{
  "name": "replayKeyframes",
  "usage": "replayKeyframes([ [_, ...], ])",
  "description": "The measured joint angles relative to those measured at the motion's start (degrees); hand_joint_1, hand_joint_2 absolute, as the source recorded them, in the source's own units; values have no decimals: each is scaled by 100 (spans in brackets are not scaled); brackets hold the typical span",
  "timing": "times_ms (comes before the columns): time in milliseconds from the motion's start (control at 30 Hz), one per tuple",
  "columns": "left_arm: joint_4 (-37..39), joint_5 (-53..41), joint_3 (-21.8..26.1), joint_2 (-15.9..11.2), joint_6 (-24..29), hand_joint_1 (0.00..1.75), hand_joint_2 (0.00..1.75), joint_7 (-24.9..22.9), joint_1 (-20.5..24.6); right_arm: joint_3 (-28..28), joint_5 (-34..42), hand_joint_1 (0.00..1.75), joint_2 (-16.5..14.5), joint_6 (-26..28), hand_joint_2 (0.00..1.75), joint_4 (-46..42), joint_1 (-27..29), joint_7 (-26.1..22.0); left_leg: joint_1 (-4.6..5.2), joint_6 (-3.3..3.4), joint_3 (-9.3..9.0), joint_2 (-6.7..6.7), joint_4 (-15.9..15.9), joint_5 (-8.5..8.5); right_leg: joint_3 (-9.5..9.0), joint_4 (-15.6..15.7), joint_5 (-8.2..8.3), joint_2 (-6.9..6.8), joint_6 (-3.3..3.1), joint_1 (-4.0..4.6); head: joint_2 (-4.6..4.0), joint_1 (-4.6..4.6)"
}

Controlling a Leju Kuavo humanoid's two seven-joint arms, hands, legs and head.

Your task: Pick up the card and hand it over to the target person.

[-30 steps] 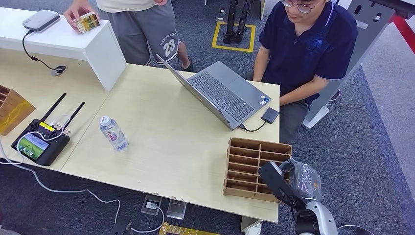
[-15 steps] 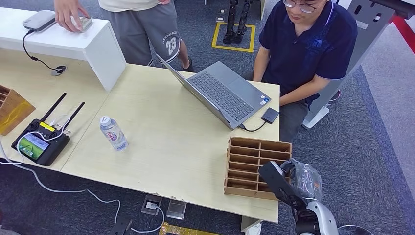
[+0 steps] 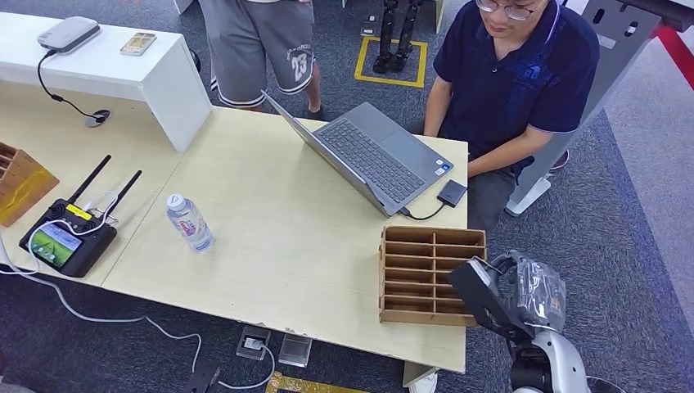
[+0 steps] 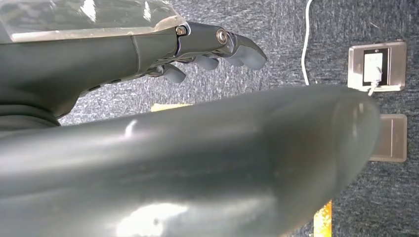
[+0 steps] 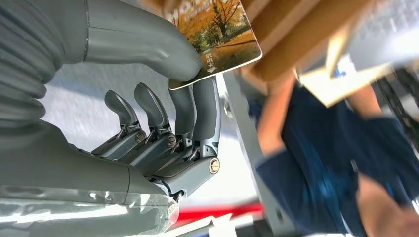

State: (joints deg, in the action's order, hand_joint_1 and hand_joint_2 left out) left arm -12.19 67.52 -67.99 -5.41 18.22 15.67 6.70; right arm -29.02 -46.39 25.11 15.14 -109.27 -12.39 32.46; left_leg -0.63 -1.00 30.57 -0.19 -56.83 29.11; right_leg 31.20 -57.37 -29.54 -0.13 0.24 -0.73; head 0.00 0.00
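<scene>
The right hand (image 3: 511,299) sits at about five o'clock in the head view, just off the right edge of the wooden slotted organizer (image 3: 431,275) at the near right corner of the pale table (image 3: 270,246). In the right wrist view the right hand (image 5: 163,113) pinches a card (image 5: 220,34) between its thick grey thumb and its dark fingers (image 5: 202,118): the thumb presses on the printed face, which shows autumn trees, and the two fingers nearest the card back it from behind, while the others curl loosely, apart from it. The card's far part lies against the blurred wooden walls of the organizer; whether it is inside a slot cannot be told. Beyond it, out of focus, is the seated person in the dark blue shirt (image 5: 326,177). In the head view that person (image 3: 511,90) sits at about one o'clock, behind an open laptop (image 3: 368,155) with a small dark device (image 3: 452,193) cabled beside it. A second card-like item (image 3: 137,43) lies flat on the white shelf (image 3: 123,70) at eleven o'clock, near a grey box (image 3: 68,33), with a standing person in grey shorts (image 3: 258,49) at twelve o'clock. A water bottle (image 3: 190,223) stands at about nine o'clock, and a black controller with antennas (image 3: 69,233) lies further left. The left hand (image 4: 207,54) hangs over grey carpet, its fingers apart and holding nothing.
</scene>
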Motion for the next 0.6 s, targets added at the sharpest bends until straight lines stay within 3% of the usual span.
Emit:
replayKeyframes([
  [133, -1, -69, -72, 10, -58, 0, 0, 27, 3, -96, -135, 150, -25, -51, 175, 35, -300, -116, -1, 0, -4, 1, 4, -2, -4, 5, 3, 2, 0, 1, 0, 0],
  [267, 1, -122, -128, 11, -80, 0, 0, 29, 8, -354, -215, 150, -212, 39, 175, 671, -661, -367, -4, -1, -17, 4, 12, -3, -15, 14, 5, 4, -1, 4, 0, 0],
  [600, -1, -146, -167, 69, -44, 0, 0, -33, 4, -752, -762, 150, -641, 1462, 175, 2935, -1403, -1007, -8, -1, -33, 25, 31, -10, -30, 34, 20, 24, -1, 8, 0, 0],
])
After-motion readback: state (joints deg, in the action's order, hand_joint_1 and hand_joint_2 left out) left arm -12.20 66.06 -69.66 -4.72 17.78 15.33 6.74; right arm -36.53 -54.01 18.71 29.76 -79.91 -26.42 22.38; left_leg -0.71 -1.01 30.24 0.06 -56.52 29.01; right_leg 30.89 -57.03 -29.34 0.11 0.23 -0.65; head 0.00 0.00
